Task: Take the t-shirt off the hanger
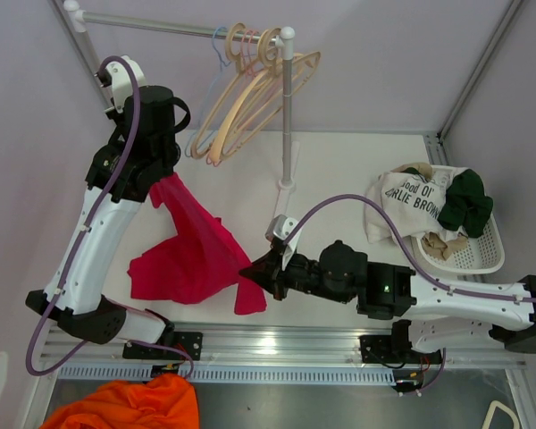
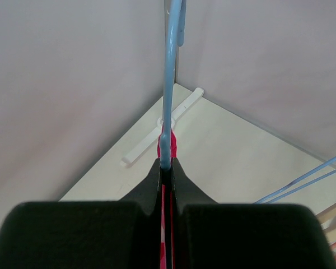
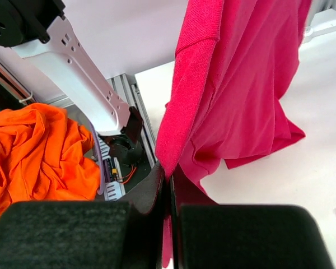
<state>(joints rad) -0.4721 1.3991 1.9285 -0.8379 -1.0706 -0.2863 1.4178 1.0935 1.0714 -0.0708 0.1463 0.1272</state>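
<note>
In the top view the left arm [image 1: 143,134] is covering the left gripper [image 2: 166,162] and whatever it is gripping. In the left wrist view the blue hanger [image 2: 169,84] is running off the top edge, and the t-shirt [image 2: 173,147] is showing only as a red sliver. The orange cloth [image 1: 129,407] is being cut by the top view's bottom edge. Lettering on the white cloth [image 1: 411,192] is folding partly out of sight.

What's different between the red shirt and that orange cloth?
The red shirt is held up, on a blue hanger in the left gripper, its lower part draped on the table; the orange cloth lies bunched past the table's near edge. The right gripper pinches the red shirt's edge; nothing touches the orange cloth. Both are plain, bright fabric.
</note>
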